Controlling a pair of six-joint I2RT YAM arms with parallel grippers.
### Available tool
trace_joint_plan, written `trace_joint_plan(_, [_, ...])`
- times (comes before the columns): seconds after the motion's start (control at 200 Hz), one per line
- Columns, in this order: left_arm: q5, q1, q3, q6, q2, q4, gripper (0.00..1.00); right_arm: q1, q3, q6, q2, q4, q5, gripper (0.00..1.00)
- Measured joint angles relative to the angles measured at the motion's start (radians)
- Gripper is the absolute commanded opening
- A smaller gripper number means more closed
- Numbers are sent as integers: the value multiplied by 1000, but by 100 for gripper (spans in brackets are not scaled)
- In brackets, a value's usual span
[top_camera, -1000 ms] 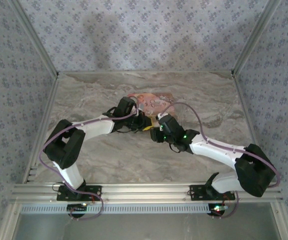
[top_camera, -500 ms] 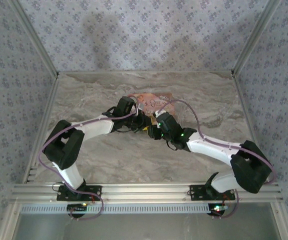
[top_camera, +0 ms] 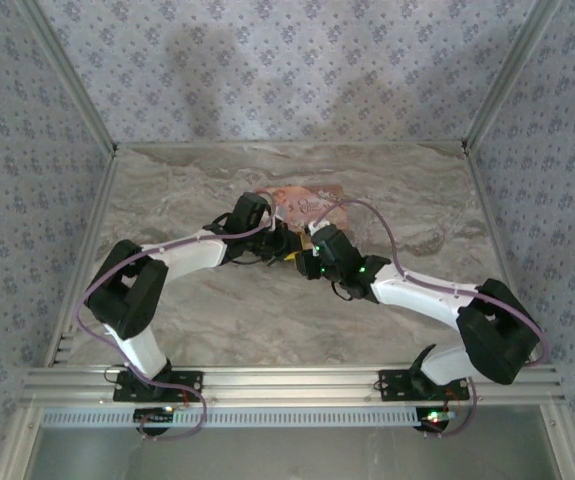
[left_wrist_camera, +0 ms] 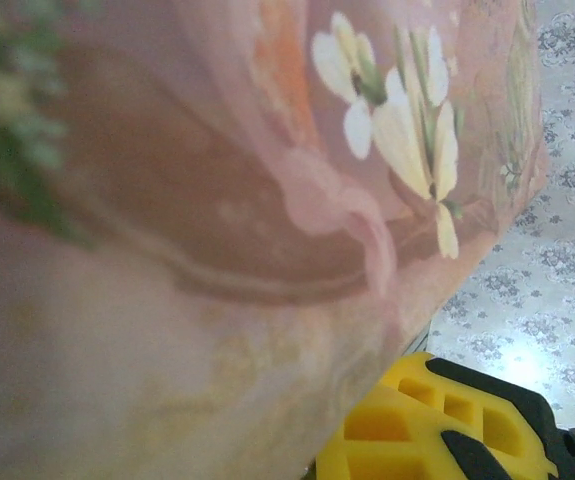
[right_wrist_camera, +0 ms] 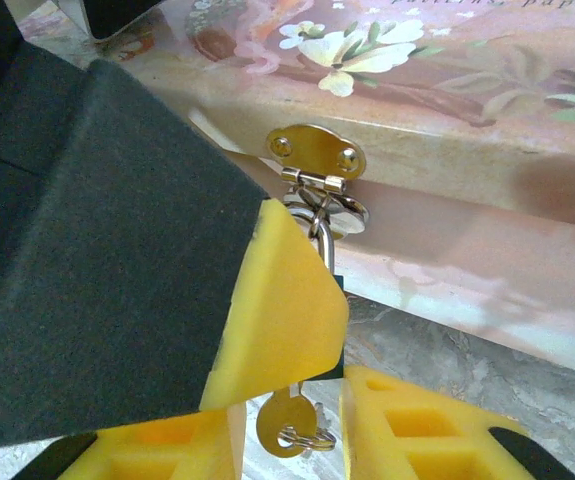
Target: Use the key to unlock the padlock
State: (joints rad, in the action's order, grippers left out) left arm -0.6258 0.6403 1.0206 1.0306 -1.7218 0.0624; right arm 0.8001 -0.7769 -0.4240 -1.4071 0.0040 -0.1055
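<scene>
Clenched jaws on the left gripper (top_camera: 286, 244) set its yellow foam pad (right_wrist_camera: 277, 310) over the body of the tiny padlock (right_wrist_camera: 324, 250). The padlock's silver metal shackle hangs from the brass hasp (right_wrist_camera: 317, 150) on the front of the pink flower-printed box (right_wrist_camera: 447, 90). On the right gripper (right_wrist_camera: 292, 442) the jaws stand parted, one on each side of the small brass-toned key (right_wrist_camera: 279, 418). The key points down from under the padlock with a tiny ring on its head, and a gap shows on either side. Both grippers meet at the box's near edge on the grey marbled table (top_camera: 217, 320).

right hand (right_wrist_camera: 292, 430) nearer pink box (right_wrist_camera: 447, 150), jaws narrower
</scene>
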Motion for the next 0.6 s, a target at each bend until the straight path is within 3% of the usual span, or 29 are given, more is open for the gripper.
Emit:
trace_joint_plan(0.31, [21,-8,0,3,0,-3,0,-6,-6,18,-3,14,12,5])
trace_joint_plan(0.515, [21,-10,0,3,0,-3,0,-11,-6,22,-3,19,24,3])
trace_joint_plan(0.6, [21,-10,0,3,0,-3,0,-11,-6,22,-3,19,24,14])
